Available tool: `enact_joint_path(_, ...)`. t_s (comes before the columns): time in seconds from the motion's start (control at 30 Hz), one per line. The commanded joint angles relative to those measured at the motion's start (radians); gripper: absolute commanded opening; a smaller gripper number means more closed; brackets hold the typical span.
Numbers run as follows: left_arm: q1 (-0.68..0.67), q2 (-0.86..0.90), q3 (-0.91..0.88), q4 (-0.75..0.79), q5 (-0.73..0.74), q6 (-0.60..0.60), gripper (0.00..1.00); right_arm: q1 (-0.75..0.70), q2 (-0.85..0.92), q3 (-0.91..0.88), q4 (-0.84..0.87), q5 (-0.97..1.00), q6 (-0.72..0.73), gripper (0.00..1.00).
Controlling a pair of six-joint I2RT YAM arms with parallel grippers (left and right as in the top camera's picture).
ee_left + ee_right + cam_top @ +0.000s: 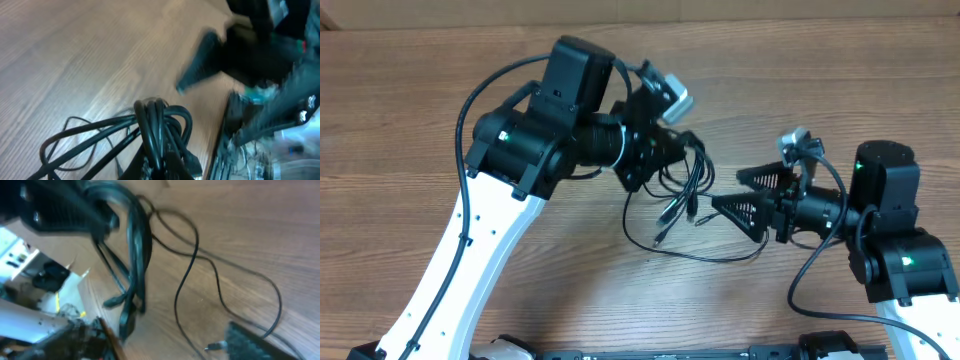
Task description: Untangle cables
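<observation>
While the left pincer (672,148) is pressed together on the cables (682,185), pinching them in a bunch, they hang from it and trail onto the wooden surface (620,300) between the two arms. Just beside them, the right pincer (726,189) stands spread, pointing at the bunch.

- The table (440,60) is brown wood-grain board, with the grain running side to side in the overhead view.
- The cables (688,175), thin and black, are bunched near the table's middle.
- One of them trails from the bunch toward the near edge and lies flat on the wood in a wide, loose loop.
- The plug ends (670,210) sit just below the bunch; whether they touch the wood is unclear.
</observation>
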Motion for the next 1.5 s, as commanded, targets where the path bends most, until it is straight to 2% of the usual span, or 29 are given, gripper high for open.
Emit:
enact_joint_path(0.0,-0.001,0.002,0.019,-0.029,0.157,0.227,0.04,0.003,-0.009,0.007,0.043,0.021,0.049,1.0)
enact_joint_path(0.1,-0.01,0.002,0.019,-0.034,0.26,0.285,0.04,0.003,-0.009,0.007,0.076,0.021,0.063,1.0)
enact_joint_path(0.43,-0.107,0.002,0.019,-0.034,0.245,0.29,0.04,0.003,-0.009,0.007,0.166,0.039,0.106,1.0)
enact_joint_path(0.6,-0.139,0.002,0.019,-0.041,0.212,0.289,0.04,0.003,-0.009,0.007,0.177,0.168,0.194,1.0)
enact_joint_path(0.8,-0.163,0.002,0.019,-0.043,0.283,0.29,0.04,0.003,-0.008,0.007,0.176,0.317,0.255,1.0)
enact_joint_path(1.1,-0.199,0.002,0.019,-0.018,0.47,0.319,0.04,0.003,0.049,0.007,0.073,0.561,0.277,1.0)
enact_joint_path(1.47,-0.195,-0.002,0.019,-0.011,0.467,0.32,0.04,0.003,0.133,0.007,-0.047,0.68,0.277,1.0)
